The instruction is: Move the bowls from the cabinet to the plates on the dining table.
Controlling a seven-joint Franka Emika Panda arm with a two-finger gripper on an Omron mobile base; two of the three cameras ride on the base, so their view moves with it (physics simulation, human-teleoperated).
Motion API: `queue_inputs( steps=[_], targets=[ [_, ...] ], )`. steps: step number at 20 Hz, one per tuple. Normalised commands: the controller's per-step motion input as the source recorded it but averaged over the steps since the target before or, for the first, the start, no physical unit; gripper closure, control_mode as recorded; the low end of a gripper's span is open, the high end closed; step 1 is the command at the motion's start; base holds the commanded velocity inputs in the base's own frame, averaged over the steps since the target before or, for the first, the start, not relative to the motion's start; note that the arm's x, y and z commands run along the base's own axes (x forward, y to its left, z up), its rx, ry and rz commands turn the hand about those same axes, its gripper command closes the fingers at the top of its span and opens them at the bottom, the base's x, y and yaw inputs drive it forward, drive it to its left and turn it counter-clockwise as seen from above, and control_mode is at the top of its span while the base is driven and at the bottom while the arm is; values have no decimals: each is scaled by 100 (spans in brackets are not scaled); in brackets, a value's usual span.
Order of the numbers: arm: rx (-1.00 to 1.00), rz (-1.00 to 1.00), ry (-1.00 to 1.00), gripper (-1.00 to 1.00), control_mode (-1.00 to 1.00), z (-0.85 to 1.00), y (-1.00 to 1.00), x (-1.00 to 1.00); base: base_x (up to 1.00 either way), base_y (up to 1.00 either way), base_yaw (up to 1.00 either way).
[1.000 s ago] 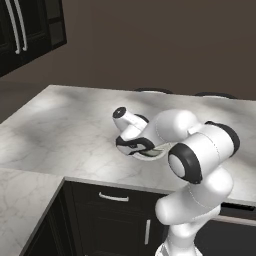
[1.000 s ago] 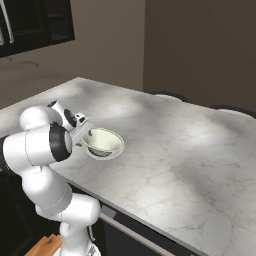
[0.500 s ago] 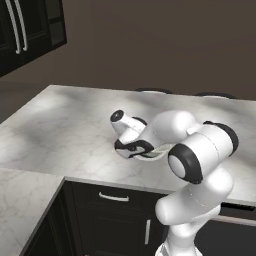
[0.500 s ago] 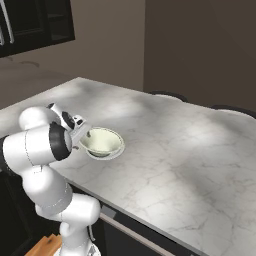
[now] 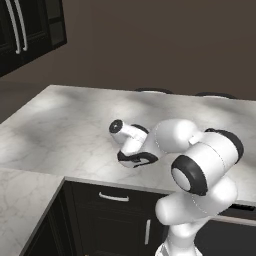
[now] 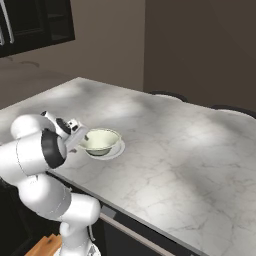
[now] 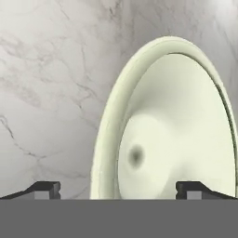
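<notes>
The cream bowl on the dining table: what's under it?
The cream bowl sits on a pale plate, whose rim shows around the bowl's base, on the dining table. The plate's middle is covered by the bowl.

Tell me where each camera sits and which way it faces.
Left base view: behind-left of arm, looking down over table; cabinet upper left.
Right base view: behind-right; arm lower left, bowl on plate.
Hand view: along open end effector, bowl close.
Both base views share table, arm, cabinet.
</notes>
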Motion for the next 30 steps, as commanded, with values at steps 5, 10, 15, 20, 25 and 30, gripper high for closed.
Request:
queue_inputs(
  steps=[5,10,15,20,25,30],
  targets=[
    [1,-13,-15,-100,-100,15,0,-23,0,0,0],
    [4,-14,-9,-100,-100,27,-5,-19,0,0,0],
    [7,-13,-8,-100,-100,38,-14,-27,0,0,0],
    [10,-12,-5,-100,-100,40,-20,-31,0,0,0],
    [10,-11,-5,-100,-100,33,-20,-36,0,0,0],
    [11,-9,-6,-100,-100,33,-19,-41,0,0,0]
  ],
)
